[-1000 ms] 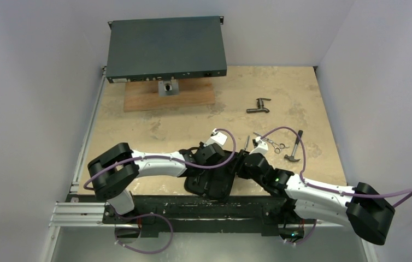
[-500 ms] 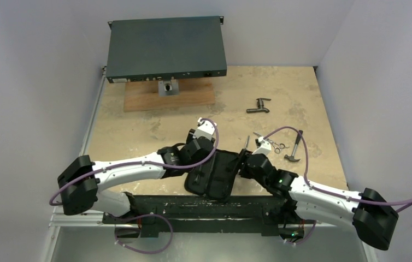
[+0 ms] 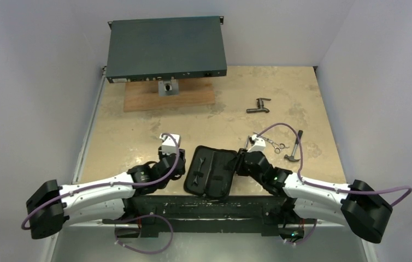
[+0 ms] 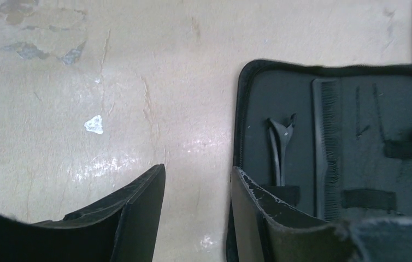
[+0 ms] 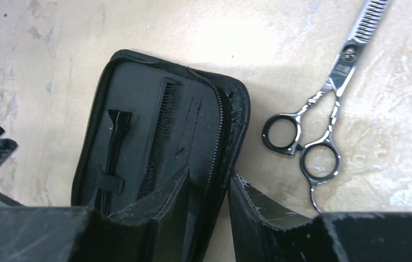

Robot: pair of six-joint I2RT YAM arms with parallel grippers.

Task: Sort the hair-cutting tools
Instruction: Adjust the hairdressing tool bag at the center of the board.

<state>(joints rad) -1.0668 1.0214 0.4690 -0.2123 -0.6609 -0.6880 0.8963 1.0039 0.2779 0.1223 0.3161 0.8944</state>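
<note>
Right wrist view: scissors (image 5: 329,87) are seen just right of the right gripper (image 5: 209,174) (astride the case (image 5: 133,87) rim, grip indiscernible), blades toward the table's far edge.

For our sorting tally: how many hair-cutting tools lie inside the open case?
2: the clip under a strap, the comb beside it. The scissors lie outside; part of the case is hidden.

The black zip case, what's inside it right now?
A black comb and a slim black clip sit under elastic straps in the open case. Up close, part of it is covered by the right hand. The scissors lie outside, on the table.
</note>
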